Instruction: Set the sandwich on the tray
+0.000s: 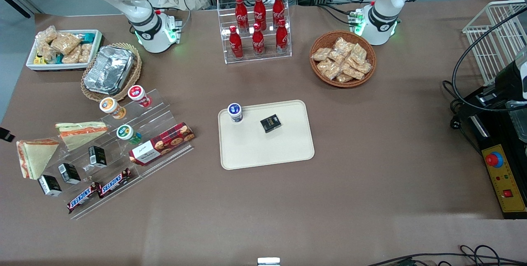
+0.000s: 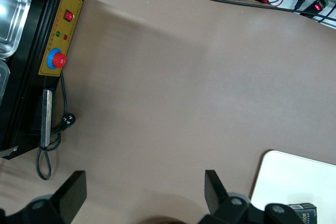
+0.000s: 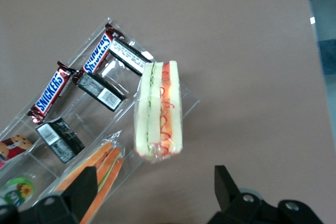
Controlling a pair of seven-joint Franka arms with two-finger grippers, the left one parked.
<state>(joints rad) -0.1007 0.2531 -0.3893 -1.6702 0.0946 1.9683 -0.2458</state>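
Note:
Two clear-wrapped wedge sandwiches lie at the working arm's end of a clear tiered rack. One sandwich (image 1: 36, 157) is at the rack's outer end, and the other sandwich (image 1: 82, 132) lies beside it, farther from the front camera. In the right wrist view my gripper (image 3: 155, 192) is open and empty above the table, close to the outer sandwich (image 3: 159, 109), with the other sandwich (image 3: 100, 171) beside one finger. The cream tray (image 1: 263, 150) lies mid-table, holding a blue-lidded cup (image 1: 235, 112) and a small black box (image 1: 270, 123). The tray's corner also shows in the left wrist view (image 2: 294, 177).
The rack (image 1: 164, 105) holds Snickers bars (image 1: 99, 190), small black boxes (image 1: 68, 172), a red cookie box (image 1: 161, 143) and lidded cups (image 1: 112, 107). A foil container (image 1: 109, 69), a white snack tub (image 1: 64, 50), cola bottles (image 1: 257, 23) and a snack basket (image 1: 342, 58) stand farther from the front camera.

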